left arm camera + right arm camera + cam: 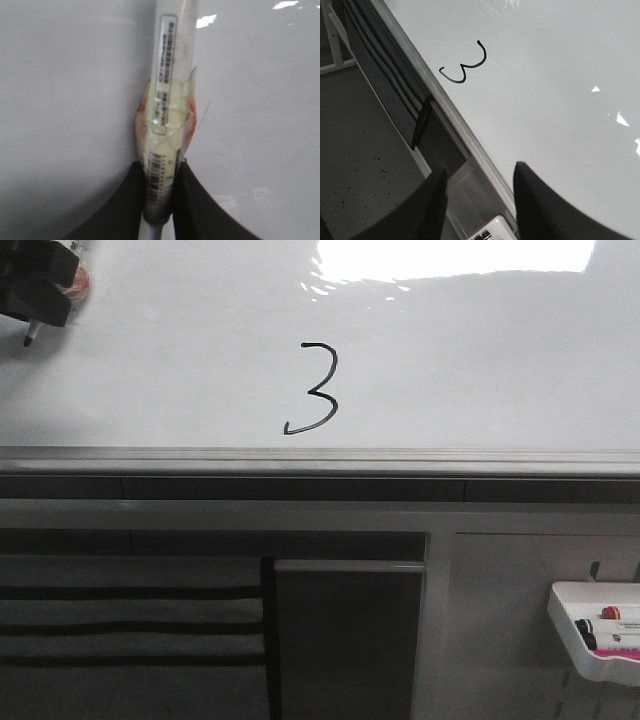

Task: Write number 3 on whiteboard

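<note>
One number 3 well apart from left fingers.

L gripper clamps marker over whiteboard.

Office/classroom: whiteboard, marker tray.

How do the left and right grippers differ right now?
The left gripper is shut on a marker; the right gripper is open and holds nothing. The left gripper sits at the whiteboard's upper left, away from the number 3; the right gripper hangs near the edge rail. Both have dark fingers.
</note>
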Robot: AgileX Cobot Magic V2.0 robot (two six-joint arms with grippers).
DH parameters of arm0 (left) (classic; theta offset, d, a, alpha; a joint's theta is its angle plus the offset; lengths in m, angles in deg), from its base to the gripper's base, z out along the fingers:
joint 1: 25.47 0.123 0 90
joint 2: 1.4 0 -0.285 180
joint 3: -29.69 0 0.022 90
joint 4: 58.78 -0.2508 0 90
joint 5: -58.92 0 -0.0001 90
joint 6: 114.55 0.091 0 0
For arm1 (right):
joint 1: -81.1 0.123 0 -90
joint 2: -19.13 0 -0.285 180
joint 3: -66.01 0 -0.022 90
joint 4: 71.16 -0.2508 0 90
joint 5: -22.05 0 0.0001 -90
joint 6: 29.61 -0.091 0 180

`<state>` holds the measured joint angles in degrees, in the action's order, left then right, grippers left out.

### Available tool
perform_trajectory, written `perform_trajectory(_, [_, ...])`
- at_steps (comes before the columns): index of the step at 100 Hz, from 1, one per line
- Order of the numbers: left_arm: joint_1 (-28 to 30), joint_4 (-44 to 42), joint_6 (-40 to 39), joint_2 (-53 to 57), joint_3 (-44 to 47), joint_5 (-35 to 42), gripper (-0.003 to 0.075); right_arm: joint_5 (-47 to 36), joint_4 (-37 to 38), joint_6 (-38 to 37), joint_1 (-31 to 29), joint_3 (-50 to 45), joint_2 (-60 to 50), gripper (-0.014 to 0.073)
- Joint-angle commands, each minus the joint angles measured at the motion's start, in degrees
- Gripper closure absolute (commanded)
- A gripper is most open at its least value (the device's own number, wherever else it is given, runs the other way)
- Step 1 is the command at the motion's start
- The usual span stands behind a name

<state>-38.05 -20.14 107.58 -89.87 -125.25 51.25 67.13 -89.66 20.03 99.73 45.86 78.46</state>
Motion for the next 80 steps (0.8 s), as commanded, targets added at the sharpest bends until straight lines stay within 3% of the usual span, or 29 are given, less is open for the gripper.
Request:
perform_trajectory(1, [0.2,0.8,-0.3,1.7,-2.0,3.5,0.0741,-3.2,-0.6,-0.1,-0.4,1.6,-0.4,0.0320])
perform_trajectory(59, [0.2,-1.2,-0.2,-1.2,-2.0,3.7,0.0735,-3.2,-0.6,-0.1,-0.4,1.6,-0.4,0.0320])
perform_trajectory(69, [0.2,-1.2,-0.2,-0.5,-2.0,3.7,0.0647,-2.9,-0.6,-0.1,-0.4,1.6,-0.4,0.0320])
perform_trajectory(80, [0.2,-2.0,-0.2,0.7,-2.0,3.8,0.0459,-1.6,-0.7,-2.2,-0.4,1.6,-0.4,0.0320])
